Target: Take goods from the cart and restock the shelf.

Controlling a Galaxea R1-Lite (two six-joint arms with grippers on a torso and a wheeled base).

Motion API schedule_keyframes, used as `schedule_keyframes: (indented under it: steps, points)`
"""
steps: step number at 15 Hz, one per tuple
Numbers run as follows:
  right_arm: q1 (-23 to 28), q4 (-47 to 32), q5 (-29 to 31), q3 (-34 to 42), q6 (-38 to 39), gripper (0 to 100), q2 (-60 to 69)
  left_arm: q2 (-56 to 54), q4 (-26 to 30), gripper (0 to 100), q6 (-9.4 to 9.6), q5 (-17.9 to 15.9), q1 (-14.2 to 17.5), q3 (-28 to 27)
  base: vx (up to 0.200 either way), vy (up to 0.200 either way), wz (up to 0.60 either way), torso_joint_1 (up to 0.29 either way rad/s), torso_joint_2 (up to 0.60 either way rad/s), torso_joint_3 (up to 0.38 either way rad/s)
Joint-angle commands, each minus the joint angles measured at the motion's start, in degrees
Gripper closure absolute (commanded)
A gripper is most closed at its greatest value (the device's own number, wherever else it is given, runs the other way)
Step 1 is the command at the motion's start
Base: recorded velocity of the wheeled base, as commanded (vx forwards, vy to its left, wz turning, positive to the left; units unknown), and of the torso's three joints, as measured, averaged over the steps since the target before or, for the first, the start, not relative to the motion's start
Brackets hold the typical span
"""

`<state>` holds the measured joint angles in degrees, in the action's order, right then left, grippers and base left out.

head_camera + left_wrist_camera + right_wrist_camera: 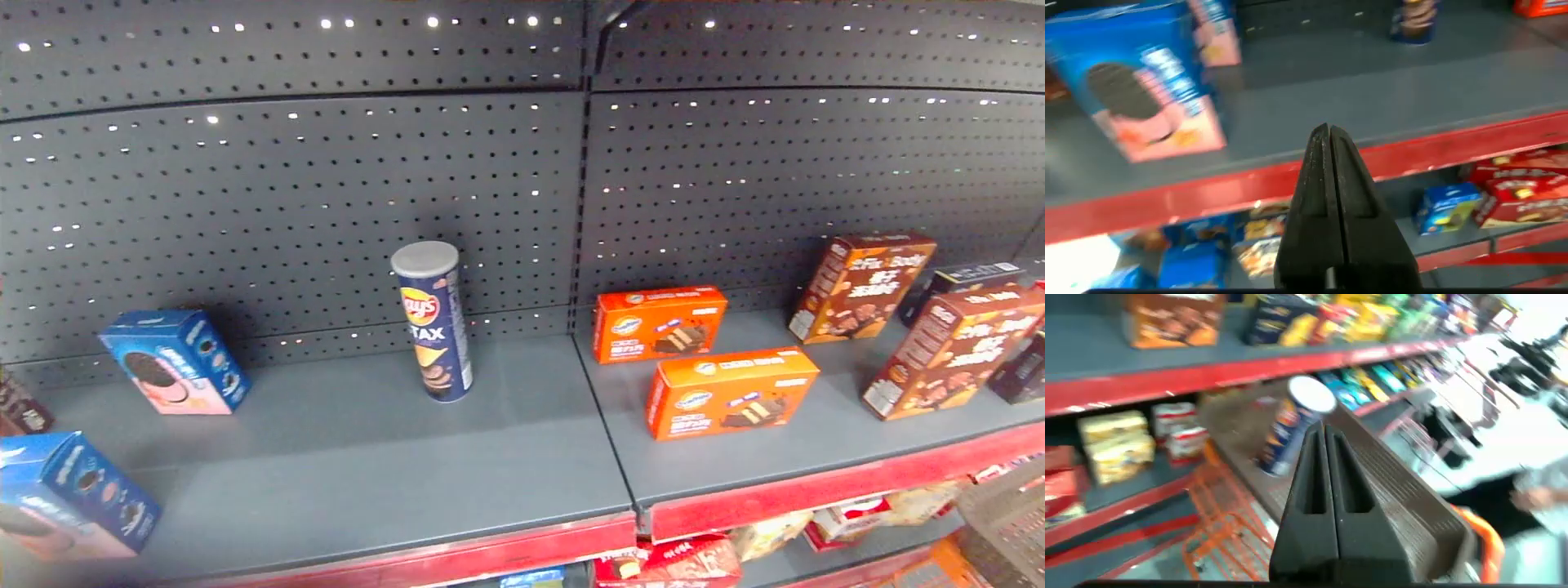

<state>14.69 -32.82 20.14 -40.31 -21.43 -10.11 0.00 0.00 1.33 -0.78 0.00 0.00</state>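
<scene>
1. Can (1284,433): long axis tilted, lid uppermost, lying in the cart (1404,490) just beyond the right gripper (1323,431).
2. Right gripper: fingers pressed together, empty, over the cart.
3. Left gripper (1327,132): fingers together, empty, facing the shelf (1290,175) lip, with the blue box (1143,82) beyond.

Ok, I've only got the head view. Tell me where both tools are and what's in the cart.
Observer: The left tool is shut and empty, out in front of the shelf's red edge.
Operator: Now the right one.
Observer: The right tool is shut on nothing, over the cart.
Operator: Give me the cart's contents.
Observer: One chip can lies tilted in its basket, just past the right tool's tip.
</scene>
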Motion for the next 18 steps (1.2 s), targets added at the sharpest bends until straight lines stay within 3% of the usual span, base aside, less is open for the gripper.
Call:
schedule_keyframes:
  steps: [1, 7, 13, 18]
  points:
    - [0.0, -0.1, -0.1, 0.1, 0.0, 100, 0.5, 0.0, 0.0, 100, -0.01, 0.0, 0.0, 0.0, 0.000, 0.000, -0.60, -0.007, 0.00, 0.002]
    - [-0.2, 0.0, -0.5, 0.1, -0.7, 100, 0.9, 0.0, 0.0, 100, -0.01, 0.0, 0.0, 0.0, 0.000, 0.000, -0.60, 0.002, 0.00, 0.003]
    - [-0.4, 0.4, -0.5, 0.4, -1.7, 100, 2.1, 0.0, 0.0, 100, -0.01, 0.0, 0.0, 0.0, 0.000, 0.000, 0.00, -0.005, 0.01, 0.012]
    - [-0.6, 2.5, -0.5, 1.4, -2.5, 100, 2.0, 0.0, 0.0, 100, -0.01, 0.0, 0.0, 0.0, 0.000, 0.000, 0.00, -0.143, 0.33, 0.184]
